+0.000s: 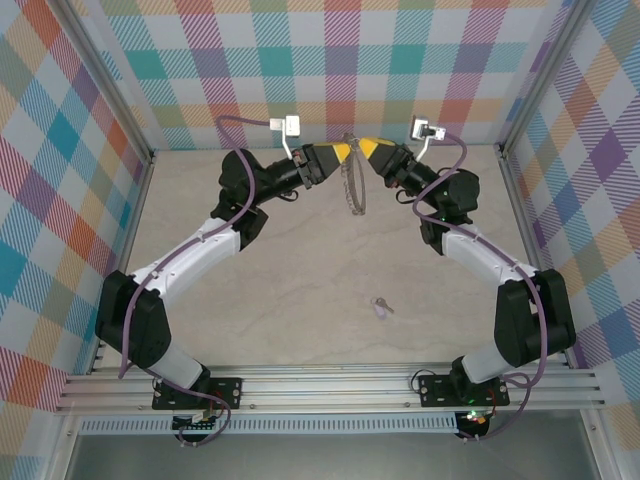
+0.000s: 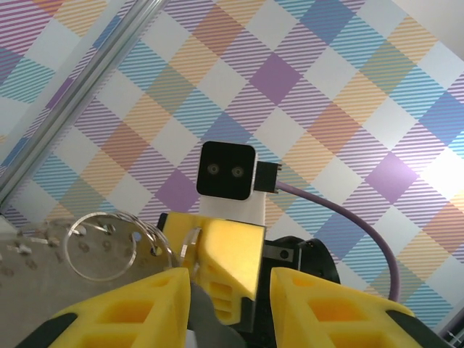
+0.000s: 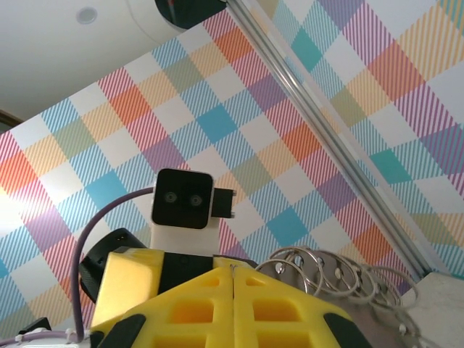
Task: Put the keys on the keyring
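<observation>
The keyring (image 1: 353, 188), a thin grey metal ring edged with small wire loops, hangs in the air at the back middle, between both grippers. My right gripper (image 1: 371, 150) is shut, its yellow fingers pressed together on the ring's top edge; in the right wrist view the loops (image 3: 326, 272) fan out just behind the closed tips (image 3: 233, 270). My left gripper (image 1: 340, 153) faces it tip to tip with its jaws apart (image 2: 228, 277), the right gripper's fingers (image 2: 232, 254) in the gap and the ring's loops (image 2: 101, 246) to the left. The lilac-headed key (image 1: 381, 306) lies flat on the table, near the front.
Plaid walls with aluminium posts (image 1: 150, 160) close in the left, back and right sides. An aluminium rail (image 1: 320, 385) carrying both arm bases runs along the near edge. The pale tabletop (image 1: 300, 260) lies between the arms and the key.
</observation>
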Robot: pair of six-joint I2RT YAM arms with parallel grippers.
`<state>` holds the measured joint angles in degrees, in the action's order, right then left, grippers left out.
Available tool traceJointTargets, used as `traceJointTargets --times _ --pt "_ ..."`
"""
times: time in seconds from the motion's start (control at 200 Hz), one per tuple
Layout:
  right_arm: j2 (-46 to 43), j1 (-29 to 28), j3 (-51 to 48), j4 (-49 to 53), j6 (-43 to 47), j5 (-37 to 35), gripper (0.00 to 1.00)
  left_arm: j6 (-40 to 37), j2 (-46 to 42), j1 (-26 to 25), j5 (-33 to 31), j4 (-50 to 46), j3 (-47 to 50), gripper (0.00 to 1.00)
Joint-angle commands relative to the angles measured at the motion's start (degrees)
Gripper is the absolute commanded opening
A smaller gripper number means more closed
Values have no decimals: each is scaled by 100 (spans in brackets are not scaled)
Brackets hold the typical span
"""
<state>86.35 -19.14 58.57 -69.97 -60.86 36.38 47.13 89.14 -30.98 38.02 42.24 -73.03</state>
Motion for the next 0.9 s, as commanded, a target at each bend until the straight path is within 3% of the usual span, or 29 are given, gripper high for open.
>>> traceJointTargets --times 0.0,0.895 --pt "11 -46 234 -517 -101 -90 0 35 29 22 -14 281 -157 35" --pt "12 -125 217 -464 -126 42 0 -73 156 22 -203 274 -146 35"
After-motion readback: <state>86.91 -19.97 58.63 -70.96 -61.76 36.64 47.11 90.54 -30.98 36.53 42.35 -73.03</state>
